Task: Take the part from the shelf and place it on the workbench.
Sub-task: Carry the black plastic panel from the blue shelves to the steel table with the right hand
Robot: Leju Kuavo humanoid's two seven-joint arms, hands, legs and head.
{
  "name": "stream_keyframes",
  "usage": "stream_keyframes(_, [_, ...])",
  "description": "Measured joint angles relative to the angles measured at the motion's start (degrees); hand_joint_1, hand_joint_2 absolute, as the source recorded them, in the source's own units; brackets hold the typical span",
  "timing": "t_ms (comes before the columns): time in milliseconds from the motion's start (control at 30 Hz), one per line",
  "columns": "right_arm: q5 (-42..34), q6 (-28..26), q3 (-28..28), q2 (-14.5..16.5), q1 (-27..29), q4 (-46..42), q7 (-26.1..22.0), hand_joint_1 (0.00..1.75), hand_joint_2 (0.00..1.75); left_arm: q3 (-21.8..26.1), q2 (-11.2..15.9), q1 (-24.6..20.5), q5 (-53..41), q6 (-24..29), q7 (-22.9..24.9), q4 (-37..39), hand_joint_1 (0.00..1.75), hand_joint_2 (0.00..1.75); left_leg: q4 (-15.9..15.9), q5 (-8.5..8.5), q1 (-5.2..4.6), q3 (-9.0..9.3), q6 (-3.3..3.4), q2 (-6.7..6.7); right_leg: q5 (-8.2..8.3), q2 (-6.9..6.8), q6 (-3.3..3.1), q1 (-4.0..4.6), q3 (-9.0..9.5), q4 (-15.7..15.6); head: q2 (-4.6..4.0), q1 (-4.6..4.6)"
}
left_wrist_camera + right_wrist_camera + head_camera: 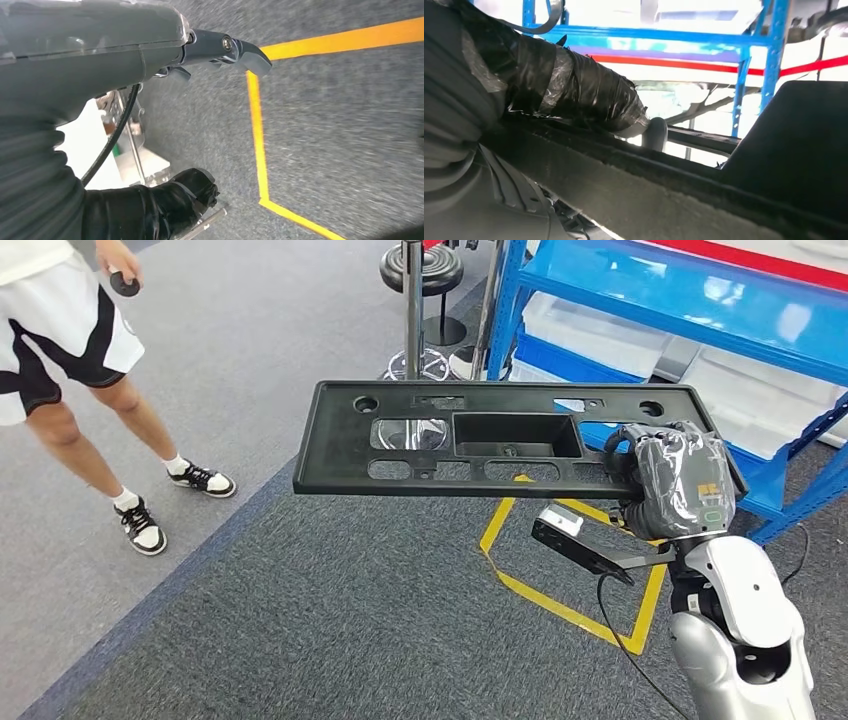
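Head view: a long, flat, black moulded plastic panel (500,435), rectangular with a deep box-shaped recess at its centre, oval cut-outs and small round holes near its corners, sits level across the middle of the frame, above the floor. The right hand (672,480), wrapped in grey glossy film and tape, grasps the panel's right end; its silver arm rises from the lower right corner. Right wrist view: the tape-wrapped thumb (584,95) lies over the panel's matt, rough edge (649,190), pressing on it.

Left wrist view: the left hand (150,200) extends from the left edge, a grey finger (235,50) stretched straight and a black taped thumb below it, with nothing between them; the hand is released.

The floor is grey short-pile carpet (330,610) marked with yellow tape lines (560,600). A blue steel shelf rack (690,310) holding white plastic bins occupies the upper right; a chrome post on a round base (413,300) stands at upper centre. A person in white shorts and black-and-white sneakers (60,350) stands at upper left.
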Motion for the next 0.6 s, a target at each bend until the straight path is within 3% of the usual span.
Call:
stream_keyframes(33, [0.0,0.0,0.0,0.0,0.0,0.1,0.0,1.75,1.75,0.0,0.0,0.0,0.0,0.0,0.0,0.0,0.00,1.75,0.2,0.86,-0.14,-1.25,0.00,-0.72,-0.03,0.17,-0.13,0.02,0.20,2.2,0.00,-0.01])
stream_keyframes(67, [0.0,0.0,0.0,-0.1,0.0,0.1,0.0,1.75,1.75,0.0,0.0,0.0,0.0,0.0,0.0,0.0,0.00,1.75,0.5,1.69,-0.22,-2.55,-0.07,-1.46,1.23,0.25,-0.31,0.06,1.16,2.9,0.00,-0.01])
stream_keyframes(100, [0.0,0.0,0.0,-0.1,0.0,0.2,0.0,1.75,1.75,0.0,0.0,0.0,0.0,0.0,0.0,0.0,0.00,1.75,0.8,2.47,-0.26,-3.82,-0.18,-2.19,3.05,0.48,-0.56,0.10,3.04,1.7,0.00,0.00])
stream_keyframes(133, [0.0,0.0,0.0,-0.1,0.0,0.2,0.0,1.75,1.75,0.0,0.0,0.0,0.0,0.0,0.0,0.0,0.00,1.75,1.1,3.20,-0.22,-4.95,-0.31,-2.89,4.18,1.33,-0.91,0.16,5.75,-1.3,0.00,-0.01])
stream_keyframes(200, [0.0,-0.1,-0.1,-0.1,0.0,0.2,0.0,1.75,1.75,0.0,-0.1,-0.1,0.0,0.0,0.0,0.0,0.00,1.75,1.6,4.60,-0.30,-6.62,-0.74,-4.25,3.37,3.59,-1.58,0.27,11.31,-9.1,0.00,-0.02])
stream_keyframes(267, [-0.1,-0.1,-0.2,-0.2,0.0,0.2,0.0,1.75,1.75,0.0,-0.1,0.0,0.0,0.0,0.0,0.0,0.00,1.75,1.3,6.09,-0.34,-7.25,-1.41,-5.54,1.90,4.21,-1.93,0.45,13.33,-13.3,0.00,-0.01])
stream_keyframes(333, [-0.3,-0.1,-0.3,-0.2,-0.1,0.4,0.0,1.75,1.75,0.0,0.0,0.3,0.0,0.0,0.0,0.0,0.00,1.75,0.8,6.92,-0.34,-7.76,-2.08,-6.01,2.96,2.69,-2.38,0.24,12.52,-13.8,0.00,0.01])
stream_keyframes(367, [-0.3,-0.1,-0.3,-0.2,-0.1,0.4,-0.1,1.75,1.75,0.0,0.0,0.4,0.0,0.0,0.0,0.0,0.00,1.75,1.3,5.80,-0.32,-8.22,-2.38,-5.14,3.72,1.87,-2.81,0.10,11.96,-13.9,0.00,-0.03])
stream_keyframes(400, [-0.4,-0.2,-0.3,-0.2,-0.1,0.4,-0.1,1.75,1.75,0.0,0.1,0.4,0.0,0.0,0.0,0.0,0.00,1.75,3.0,3.36,-0.22,-8.89,-2.65,-3.81,4.52,1.03,-3.20,-0.07,11.24,-14.0,0.00,-0.06])
stream_keyframes(433, [-0.5,-0.2,-0.3,-0.2,-0.1,0.5,-0.1,1.75,1.75,0.0,0.1,0.3,0.0,0.0,0.0,0.0,0.00,1.75,5.8,-0.10,0.06,-9.53,-2.96,-2.23,5.26,0.25,-3.47,-0.05,10.43,-14.0,0.00,-0.11])
stream_keyframes(467, [-0.5,-0.2,-0.3,-0.2,0.0,0.5,-0.1,1.75,1.75,0.0,0.1,0.3,0.0,0.0,0.0,0.0,0.00,1.75,9.4,-3.37,0.37,-10.19,-3.38,-1.24,5.95,-0.47,-3.62,-0.03,9.58,-14.0,0.00,-0.13])
stream_keyframes(500, [-0.6,-0.2,-0.3,-0.3,0.1,0.5,-0.1,1.75,1.75,0.0,0.0,0.2,0.0,0.0,0.0,0.0,0.00,1.75,13.2,-5.46,0.73,-10.66,-3.84,-0.79,6.66,-1.25,-3.54,-0.02,8.73,-13.9,0.00,-0.13])
stream_keyframes(533, [-0.7,-0.2,-0.3,-0.3,0.2,0.5,-0.1,1.75,1.75,0.0,0.0,0.2,0.0,0.0,0.0,0.0,0.00,1.75,16.4,-5.83,1.08,-10.70,-4.29,-0.61,7.36,-2.04,-3.39,-0.03,7.78,-13.7,0.00,-0.14])
stream_keyframes(600, [-0.9,-0.3,-0.4,-0.4,0.5,0.5,-0.2,1.75,1.75,0.0,0.0,0.1,0.1,0.0,-0.2,0.0,0.00,1.75,18.5,-2.78,1.60,-8.71,-4.98,-0.19,8.54,-3.65,-2.91,-0.09,5.79,-13.4,0.00,-0.14])
